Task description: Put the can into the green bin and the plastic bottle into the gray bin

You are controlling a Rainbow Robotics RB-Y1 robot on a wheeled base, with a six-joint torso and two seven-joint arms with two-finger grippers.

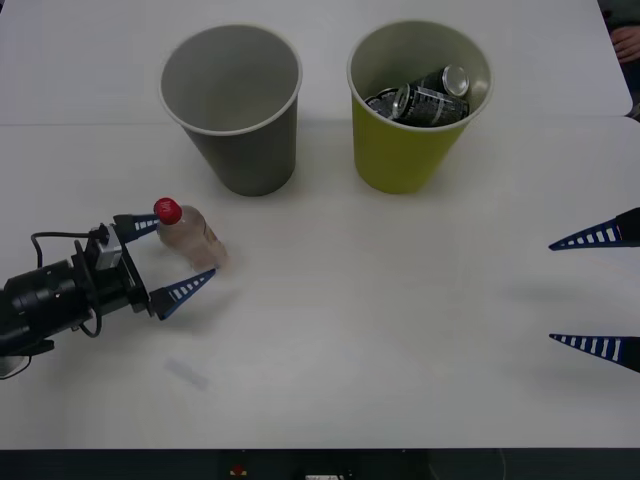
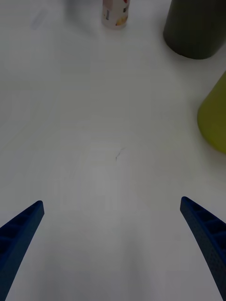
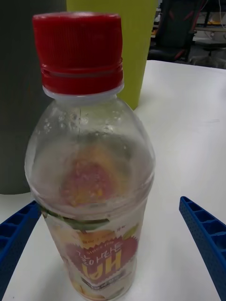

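The left claw (image 1: 170,257) is spread wide around the upright plastic bottle (image 1: 188,232) on the tabletop (image 1: 400,330), near the gray bin (image 1: 232,105), while the right claw (image 1: 595,292) waits wide open well apart.

- The bottle (image 1: 190,233) is clear plastic with a red cap; its label is white and red with yellow and green touches.
- The gray bin (image 1: 232,110) is dark gray outside and pale gray inside.
- The green bin (image 1: 415,140) is yellow-green; the cans (image 1: 425,98) in it are black with silver ends and pale print.
- Both the left gripper (image 1: 166,257) and the right gripper (image 1: 596,292) have blue ribbed fingers.
- The left arm (image 1: 50,295) is black.
- The table (image 1: 380,330) is white.
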